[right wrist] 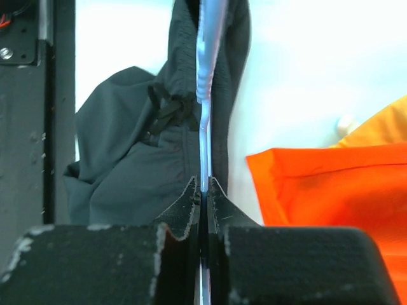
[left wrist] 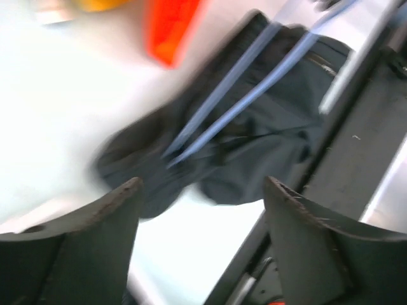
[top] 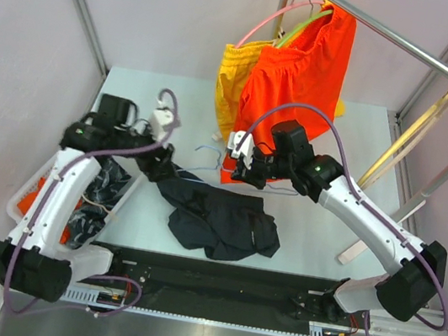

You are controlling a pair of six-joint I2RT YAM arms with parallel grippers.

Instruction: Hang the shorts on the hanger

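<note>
The dark navy shorts (top: 228,224) lie crumpled on the table in front of the arms. The light-blue wire hanger (top: 205,168) is held in the air above their upper edge. My right gripper (top: 238,167) is shut on the hanger's wire; in the right wrist view the wire (right wrist: 204,95) runs from between the closed fingers (right wrist: 204,190) over the shorts (right wrist: 127,159). My left gripper (top: 159,166) is open and empty at the shorts' left end. In the blurred left wrist view its fingers (left wrist: 121,203) are spread wide above the shorts (left wrist: 254,146) and the hanger's wires (left wrist: 254,73).
Orange shorts (top: 303,70) and yellow shorts (top: 235,72) hang from the metal rail (top: 398,38) at the back. Cream hangers (top: 417,130) lean at the right. A white basket (top: 27,201) of clothes stands at the left. A black rail (top: 214,282) runs along the near edge.
</note>
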